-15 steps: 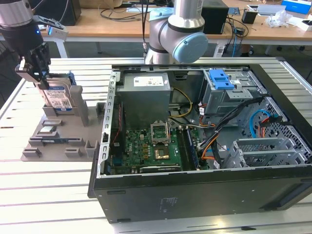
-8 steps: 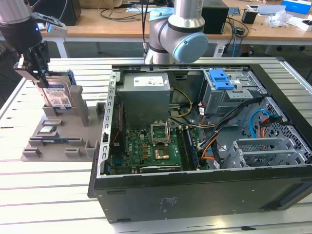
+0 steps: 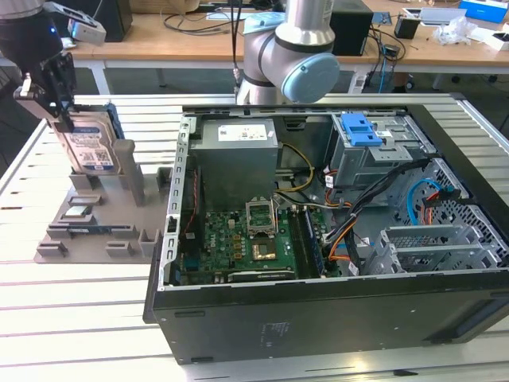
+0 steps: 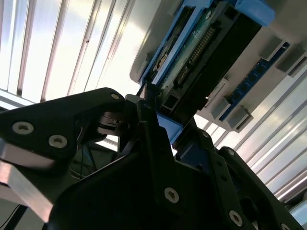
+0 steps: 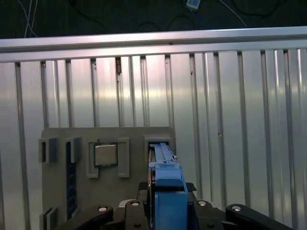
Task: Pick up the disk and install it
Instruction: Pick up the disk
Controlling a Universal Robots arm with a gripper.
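Observation:
The disk [image 3: 89, 147] stands on edge in a slot of the grey holder plate [image 3: 87, 227] at the exterior view's left, its white and blue label facing the camera. My gripper [image 3: 57, 111] comes down on its top edge and is shut on the disk. In the second wrist view the black fingers [image 4: 153, 139] clamp the blue side rail of the disk [image 4: 201, 52]. The first wrist view looks down the blue rail of the disk [image 5: 165, 167], which runs out from the gripper [image 5: 165, 194] into the holder's slot.
The open computer case [image 3: 171, 239] lies to the exterior view's right of the holder, with a grey power supply [image 3: 238, 151], the motherboard [image 3: 246, 239] and a blue-latched drive cage [image 3: 362, 131] inside. A processor chip [image 5: 104, 154] sits in the holder plate [image 5: 62, 191]. The arm's base [image 3: 290, 56] stands behind the case.

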